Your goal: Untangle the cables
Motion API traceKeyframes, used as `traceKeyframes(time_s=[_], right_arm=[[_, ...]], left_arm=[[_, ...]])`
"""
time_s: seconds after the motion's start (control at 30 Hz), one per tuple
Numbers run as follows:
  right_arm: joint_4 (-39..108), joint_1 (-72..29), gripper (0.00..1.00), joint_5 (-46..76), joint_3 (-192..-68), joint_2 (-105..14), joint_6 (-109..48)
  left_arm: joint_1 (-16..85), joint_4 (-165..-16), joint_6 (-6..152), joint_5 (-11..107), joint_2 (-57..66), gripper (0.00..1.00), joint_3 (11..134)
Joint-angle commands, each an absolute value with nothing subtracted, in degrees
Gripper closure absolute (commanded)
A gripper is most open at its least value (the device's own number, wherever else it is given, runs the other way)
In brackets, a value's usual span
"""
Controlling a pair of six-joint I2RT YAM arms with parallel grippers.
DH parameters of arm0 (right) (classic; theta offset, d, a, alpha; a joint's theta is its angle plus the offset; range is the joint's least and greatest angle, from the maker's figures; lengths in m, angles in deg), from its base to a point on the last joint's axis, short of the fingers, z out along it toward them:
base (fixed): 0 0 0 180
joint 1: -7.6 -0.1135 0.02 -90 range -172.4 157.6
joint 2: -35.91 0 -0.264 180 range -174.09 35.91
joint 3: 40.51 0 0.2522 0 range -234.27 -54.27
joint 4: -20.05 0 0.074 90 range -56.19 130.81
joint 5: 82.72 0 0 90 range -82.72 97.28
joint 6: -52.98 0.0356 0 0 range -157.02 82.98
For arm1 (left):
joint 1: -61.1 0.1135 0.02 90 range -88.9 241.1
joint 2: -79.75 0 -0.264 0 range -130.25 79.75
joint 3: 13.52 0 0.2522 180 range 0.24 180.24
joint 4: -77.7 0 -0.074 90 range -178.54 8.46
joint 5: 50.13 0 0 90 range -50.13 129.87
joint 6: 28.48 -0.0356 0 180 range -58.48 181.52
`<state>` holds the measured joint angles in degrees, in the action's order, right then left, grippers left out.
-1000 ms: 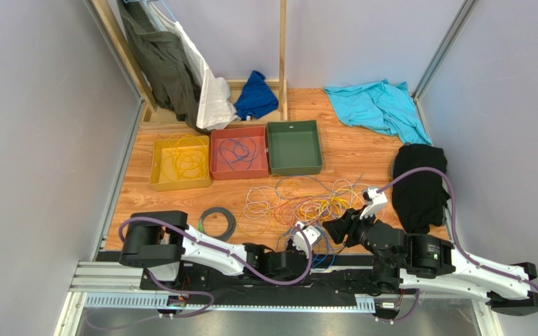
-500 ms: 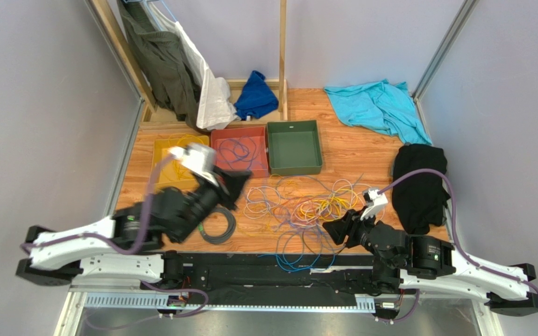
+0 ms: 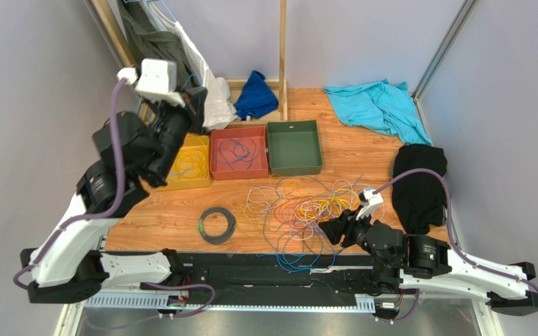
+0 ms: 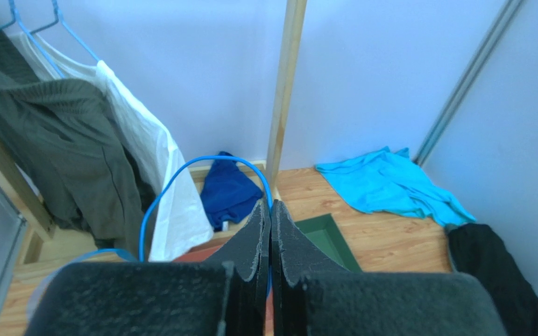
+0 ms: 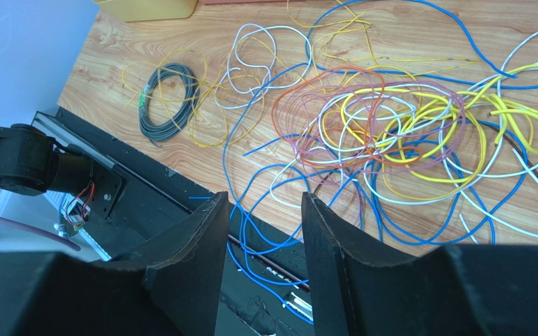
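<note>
**A:** How were the grippers found?

**B:** The left gripper (image 4: 270, 210) was seen with its jaws pressed together on a blue cable (image 4: 223, 157), which looped up and to the left from between them. It was raised high over the far left of the table (image 3: 363, 154), near the yellow bin (image 3: 180, 183). The right gripper (image 5: 261, 231) was seen with its jaws parted and nothing between them, hovering low over the near edge of the tangle (image 5: 391, 119).

**A:** What had been sorted?

**B:** Yellow cables were seen in the yellow bin, and bluish ones in the red bin (image 3: 239, 173) just beside it on the right. No cable could be made out in the green bin (image 3: 294, 169). A black coil (image 3: 217, 225) with a green tag was laid apart, left of the tangle.

**A:** And what was left?

**B:** Most of it, it was judged. Yellow, blue, white and orange cables were seen crossed over one another at the middle of the table, with some blue loops spilling over the near edge. The lifted blue cable had not yet been set down, and a drop into the red bin was thought likely.
</note>
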<state>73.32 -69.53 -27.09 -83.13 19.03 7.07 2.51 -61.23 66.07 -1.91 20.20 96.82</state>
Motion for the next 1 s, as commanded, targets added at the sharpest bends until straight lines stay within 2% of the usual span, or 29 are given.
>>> traceKeyframes(time_s=[0.0,0.27,0.57,0.97], right_arm=[[69.32,-69.66,0.53,-26.56,-82.84,17.72,5.25],[68.53,-69.66,0.53,-25.77,-81.96,17.8,4.81],[70.46,-69.75,0.53,-26.56,-82.04,20.0,4.46],[71.08,-69.66,0.53,-28.32,-81.25,20.8,3.58]], left_arm=[[8.0,-56.47,62.66,3.65,12.54,1.0,107.26],[11.35,-53.04,62.48,5.85,4.52,1.0,116.87],[19.96,-54.96,70.3,13.32,4.7,1.0,105.02],[25.76,-62.96,75.31,19.83,-0.65,1.0,89.9]])
